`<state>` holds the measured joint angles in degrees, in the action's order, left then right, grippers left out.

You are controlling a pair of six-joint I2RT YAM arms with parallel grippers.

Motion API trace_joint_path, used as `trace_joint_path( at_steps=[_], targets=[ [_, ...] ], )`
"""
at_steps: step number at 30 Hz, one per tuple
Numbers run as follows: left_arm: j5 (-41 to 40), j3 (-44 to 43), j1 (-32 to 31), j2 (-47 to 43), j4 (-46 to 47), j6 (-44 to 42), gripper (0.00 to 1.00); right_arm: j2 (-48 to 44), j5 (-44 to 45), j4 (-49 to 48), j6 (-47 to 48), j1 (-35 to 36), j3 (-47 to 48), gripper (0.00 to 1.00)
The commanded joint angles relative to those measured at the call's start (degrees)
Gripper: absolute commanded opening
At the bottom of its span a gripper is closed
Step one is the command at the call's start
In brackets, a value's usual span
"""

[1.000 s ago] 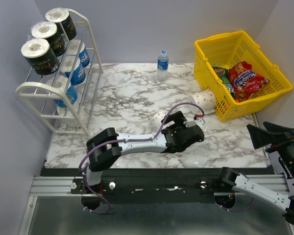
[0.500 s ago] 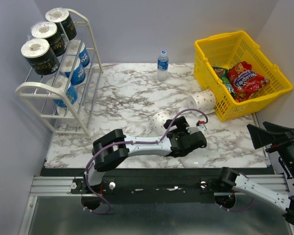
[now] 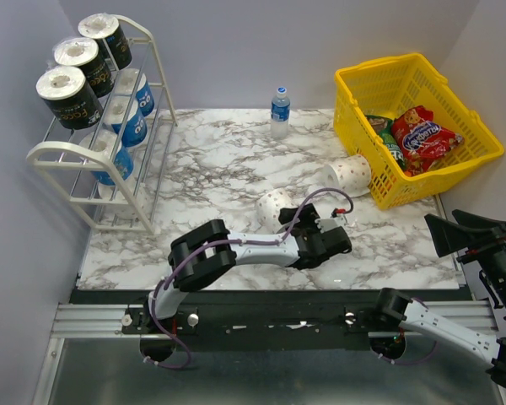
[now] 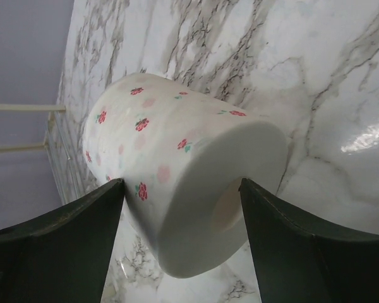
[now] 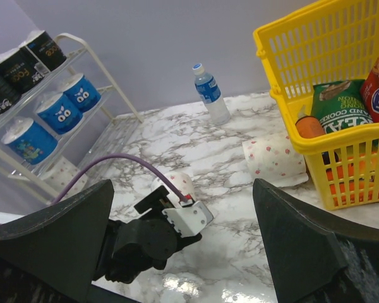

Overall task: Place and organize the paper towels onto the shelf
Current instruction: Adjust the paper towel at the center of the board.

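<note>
A white paper towel roll with small red dots (image 3: 274,205) lies on its side on the marble table. My left gripper (image 3: 290,223) is open, with one finger at this roll's side and the other in front of its open end; I cannot tell if the fingers (image 4: 63,240) touch it. A second dotted roll (image 3: 347,172) lies against the yellow basket and also shows in the right wrist view (image 5: 275,154). The white shelf (image 3: 63,152) at the far left holds three black rolls (image 3: 67,95) on top and blue rolls (image 3: 135,122) below. My right gripper (image 3: 460,226) is open and empty, off the table's right edge.
A yellow basket (image 3: 455,164) with snack packs stands at the back right. A small water bottle (image 3: 279,112) stands at the back middle. In the right wrist view a dotted roll (image 5: 66,175) sits low on the shelf.
My left arm's elbow has swung right and its wrist has dropped low to the table, bringing the fingers up to the dotted roll. The right arm has not moved.
</note>
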<state>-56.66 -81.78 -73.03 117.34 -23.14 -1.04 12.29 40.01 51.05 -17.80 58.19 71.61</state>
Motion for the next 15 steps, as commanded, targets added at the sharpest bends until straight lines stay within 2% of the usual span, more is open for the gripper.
trace_joint_path(
  at_steps=[1,6,9,12,15],
  targets=[
    [-2.4,1.01,2.37,1.84,0.46,1.48,0.79,0.36,-0.37,-0.86,0.75,0.43,-0.16,1.0],
    [-3.1,1.27,2.81,0.35,-0.41,1.3,0.64,-0.08,0.51,-1.91,1.1,0.43,-1.12,1.0],
    [-2.23,-0.57,3.07,-1.41,-4.09,2.35,0.56,0.01,0.25,-2.36,1.45,0.43,-1.13,1.0],
    [0.84,-1.98,4.83,-5.53,-7.09,3.93,0.54,0.19,0.24,-1.83,1.37,0.43,-0.6,1.0],
    [7.69,-2.07,8.59,-11.07,-9.02,7.45,0.53,-0.25,0.07,-1.74,1.19,0.34,-0.34,1.0]
  ],
)
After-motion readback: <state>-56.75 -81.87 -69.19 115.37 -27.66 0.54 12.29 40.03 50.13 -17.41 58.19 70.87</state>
